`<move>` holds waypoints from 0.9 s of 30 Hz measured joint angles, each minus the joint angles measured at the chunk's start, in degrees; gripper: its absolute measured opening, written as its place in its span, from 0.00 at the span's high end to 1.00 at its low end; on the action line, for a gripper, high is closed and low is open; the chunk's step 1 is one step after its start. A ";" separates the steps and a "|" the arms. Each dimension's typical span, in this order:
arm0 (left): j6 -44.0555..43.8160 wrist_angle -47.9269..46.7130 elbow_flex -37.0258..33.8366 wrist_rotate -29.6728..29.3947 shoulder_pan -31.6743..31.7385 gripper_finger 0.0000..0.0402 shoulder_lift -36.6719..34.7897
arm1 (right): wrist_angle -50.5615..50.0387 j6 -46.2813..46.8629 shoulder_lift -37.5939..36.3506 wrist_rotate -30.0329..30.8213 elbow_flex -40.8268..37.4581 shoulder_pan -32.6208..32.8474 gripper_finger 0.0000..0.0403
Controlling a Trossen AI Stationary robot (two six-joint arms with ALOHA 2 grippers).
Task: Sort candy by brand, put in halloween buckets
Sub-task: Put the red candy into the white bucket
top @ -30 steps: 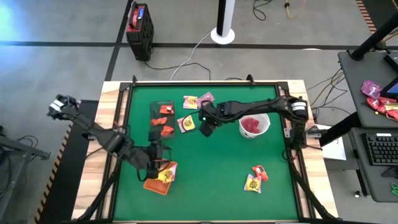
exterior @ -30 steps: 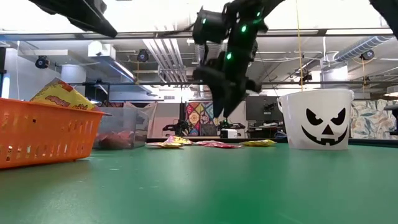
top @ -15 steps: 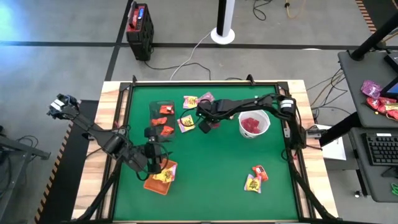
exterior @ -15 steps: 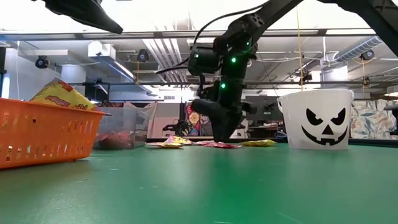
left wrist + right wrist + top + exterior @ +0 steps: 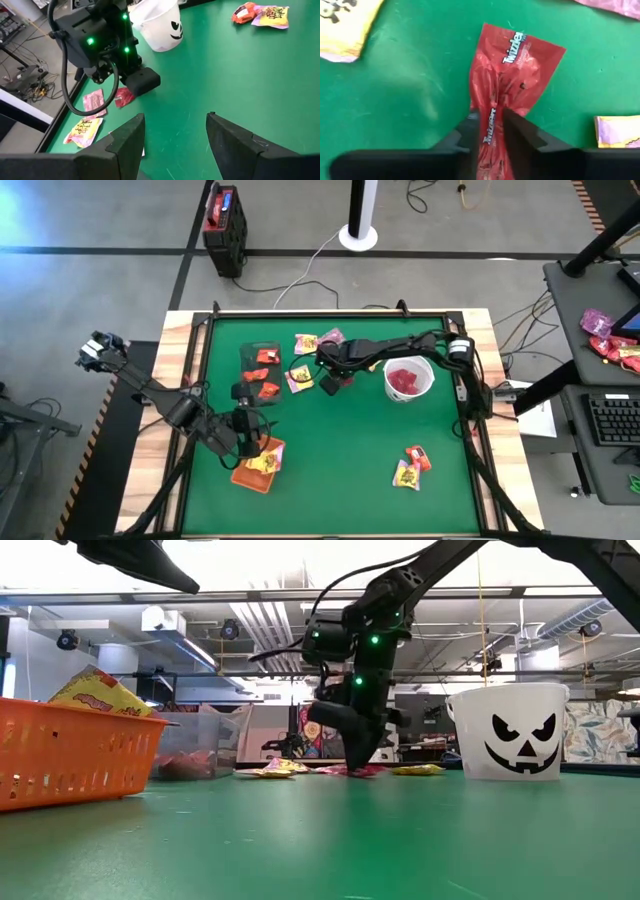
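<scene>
My right gripper (image 5: pixel 328 383) is down at the table's far middle, shut on a red Twizzlers packet (image 5: pixel 512 65) lying on the green mat; in the low view its fingers (image 5: pixel 358 755) reach the surface. My left gripper (image 5: pixel 252 438) hovers open above the orange tray (image 5: pixel 258 470), which holds yellow candy. The white jack-o'-lantern bucket (image 5: pixel 408 380) stands right of the right gripper with red candy inside. The dark tub (image 5: pixel 262 368) sits left of it and holds red-orange packets. My right gripper pinches the red Twizzlers packet between its two fingers (image 5: pixel 470 127) at the packet's narrowed, bunched part (image 5: pixel 490 107). The fingers come from above, pointing down. The packet lies on the table, its wider end (image 5: pixel 530 52) spread out flat beyond the fingers.
Loose packets lie near the right gripper: yellow ones (image 5: pixel 305 343) (image 5: pixel 298 378) and a pink one (image 5: pixel 332 336). Two more (image 5: pixel 410 465) lie toward the near right corner. A raised dark rim (image 5: pixel 300 315) frames the mat, with open green between tray and bucket.
My right gripper has dropped from well above the table down to the mat, shifting slightly toward the far edge, and now sits on the red packet. The candies and containers have stayed put.
</scene>
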 joint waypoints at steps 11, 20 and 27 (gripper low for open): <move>-0.26 0.13 0.00 0.01 0.00 0.52 0.00 | -0.71 -1.35 -2.99 -1.56 -0.54 0.72 0.97; -1.14 0.38 0.00 0.02 0.01 0.52 0.16 | -3.43 -3.74 -17.06 -1.66 -0.62 5.95 0.97; -1.54 0.55 0.00 0.02 0.00 0.52 1.15 | -7.29 -3.11 -25.31 -1.20 -0.85 11.53 0.97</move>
